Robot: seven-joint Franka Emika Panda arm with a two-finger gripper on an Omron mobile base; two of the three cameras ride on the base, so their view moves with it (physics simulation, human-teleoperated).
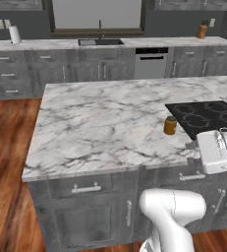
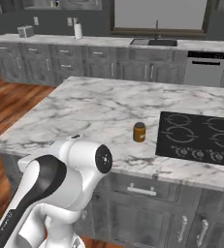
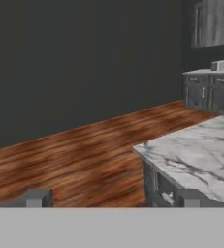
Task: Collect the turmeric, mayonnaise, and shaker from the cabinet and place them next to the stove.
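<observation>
The turmeric (image 1: 170,125) (image 2: 139,131), a small orange-brown jar with a dark lid, stands upright on the marble island just left of the black stove (image 1: 206,117) (image 2: 198,135). My gripper (image 3: 112,198) is open, its two tips far apart with nothing between them. It looks across the wooden floor past a corner of the island. The white hand (image 1: 215,150) hovers at the island's front edge, below the stove and to the right of the jar. A dark grey wall cabinet (image 3: 214,23) hangs in the upper right of the hand view. The mayonnaise and the shaker are out of view.
The marble island (image 1: 100,123) has drawers and doors along its front. On the back counter are a sink (image 1: 100,42), a paper-towel roll (image 1: 14,34) (image 2: 78,30), a knife block (image 1: 201,31) and a toaster (image 2: 25,31). A dishwasher (image 1: 151,63) sits below.
</observation>
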